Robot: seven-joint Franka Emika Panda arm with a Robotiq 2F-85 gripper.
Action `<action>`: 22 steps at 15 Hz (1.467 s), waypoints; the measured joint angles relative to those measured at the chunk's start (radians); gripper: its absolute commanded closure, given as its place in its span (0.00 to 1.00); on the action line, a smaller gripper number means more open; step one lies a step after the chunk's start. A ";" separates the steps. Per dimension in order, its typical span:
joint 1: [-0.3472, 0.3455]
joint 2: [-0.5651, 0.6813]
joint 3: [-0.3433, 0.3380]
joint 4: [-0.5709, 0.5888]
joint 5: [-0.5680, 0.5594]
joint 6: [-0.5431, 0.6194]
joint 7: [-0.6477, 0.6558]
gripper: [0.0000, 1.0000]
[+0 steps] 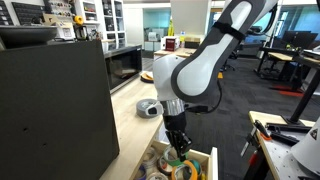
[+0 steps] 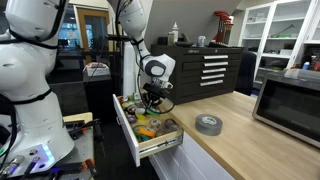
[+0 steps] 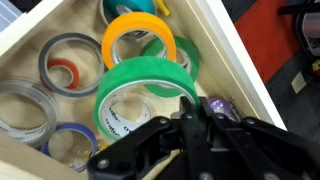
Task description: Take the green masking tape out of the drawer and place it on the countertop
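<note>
Here, the pale wood bench (image 2: 245,140) runs along the white cabinets and carries a microwave (image 2: 290,105) at one end and a grey tape roll (image 2: 208,124) lying flat near its front edge. The white Franka arm (image 1: 200,65) reaches down from above, its wrist directly over the drawer (image 2: 128,135), which stands pulled out from below the bench and is crowded with tape rolls. The black end effector (image 3: 200,115) points down into the drawer, and in the wrist view its fingers are clenched on the near wall of the green masking tape (image 3: 145,85). This roll is tilted, sits above its neighbours and overlaps them, within the drawer's pale wooden sides. Behind it lies an orange-yellow roll (image 3: 135,40); beside it lie a dark grey roll with a small red roll inside its ring and a small blue-edged roll (image 3: 70,145). In both exterior views the green roll shows just below the end effector.
</note>
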 measured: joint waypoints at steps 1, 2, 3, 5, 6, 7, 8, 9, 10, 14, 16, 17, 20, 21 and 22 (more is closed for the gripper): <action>0.007 -0.024 -0.004 -0.001 -0.003 -0.002 0.002 0.97; 0.016 -0.047 -0.011 -0.001 -0.009 -0.003 0.006 0.97; 0.023 -0.067 -0.018 -0.001 -0.014 -0.003 0.011 0.97; 0.041 -0.101 -0.040 -0.001 -0.034 -0.002 0.029 0.97; 0.049 -0.114 -0.050 -0.001 -0.044 -0.001 0.041 0.97; 0.057 -0.125 -0.060 0.000 -0.053 0.002 0.051 0.97; 0.063 -0.132 -0.071 0.001 -0.066 0.009 0.065 0.96; 0.069 -0.138 -0.082 0.002 -0.079 0.020 0.078 0.96; 0.072 -0.141 -0.096 0.003 -0.096 0.033 0.090 0.96; 0.070 -0.141 -0.164 0.010 -0.155 0.080 0.111 0.96; 0.066 -0.138 -0.194 0.023 -0.169 0.090 0.112 0.96; 0.064 -0.134 -0.206 0.031 -0.173 0.093 0.112 0.95; 0.053 -0.109 -0.224 0.070 -0.174 0.095 0.112 0.95; 0.049 -0.094 -0.226 0.088 -0.174 0.095 0.112 0.95; 0.044 -0.077 -0.227 0.106 -0.174 0.095 0.112 0.95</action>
